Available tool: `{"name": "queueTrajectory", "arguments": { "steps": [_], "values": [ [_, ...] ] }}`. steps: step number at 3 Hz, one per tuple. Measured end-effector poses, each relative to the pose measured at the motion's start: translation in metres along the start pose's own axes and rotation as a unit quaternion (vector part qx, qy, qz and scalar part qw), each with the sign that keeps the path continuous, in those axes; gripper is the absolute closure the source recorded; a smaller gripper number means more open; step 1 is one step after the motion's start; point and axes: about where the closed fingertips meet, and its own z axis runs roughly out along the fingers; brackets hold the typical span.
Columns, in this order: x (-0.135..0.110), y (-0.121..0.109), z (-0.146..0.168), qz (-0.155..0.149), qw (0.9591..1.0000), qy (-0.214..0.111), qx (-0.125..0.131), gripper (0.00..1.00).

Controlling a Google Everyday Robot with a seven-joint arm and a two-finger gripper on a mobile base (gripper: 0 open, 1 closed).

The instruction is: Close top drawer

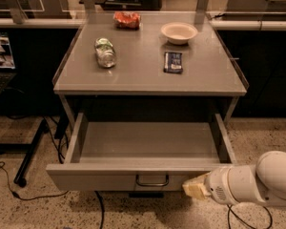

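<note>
The top drawer (150, 144) is a wide grey metal tray pulled partly out from under the grey table (148, 80). It holds nothing. Its flat front panel (95, 180) carries a small dark wire handle (152, 181) at the middle. My gripper (193, 189) comes in from the lower right on a white arm (257, 180). Its pale tip lies against the right part of the front panel, to the right of the handle.
On the tabletop lie a crushed plastic bottle (105, 52), a red snack bag (127, 20), a white bowl (179, 32) and a dark blue packet (172, 61). A black stand leg (31, 151) and cables (5, 168) lie on the floor at left.
</note>
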Motion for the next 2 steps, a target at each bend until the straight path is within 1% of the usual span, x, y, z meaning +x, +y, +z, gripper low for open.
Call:
{"name": "queueTrajectory", "arguments": {
  "steps": [1,2],
  "values": [
    [-0.004,-0.001,0.001,-0.003,1.0,-0.001,0.003,1.0],
    [-0.033,-0.006,0.017,-0.021,0.9997,0.005,0.009,1.0]
  ]
}}
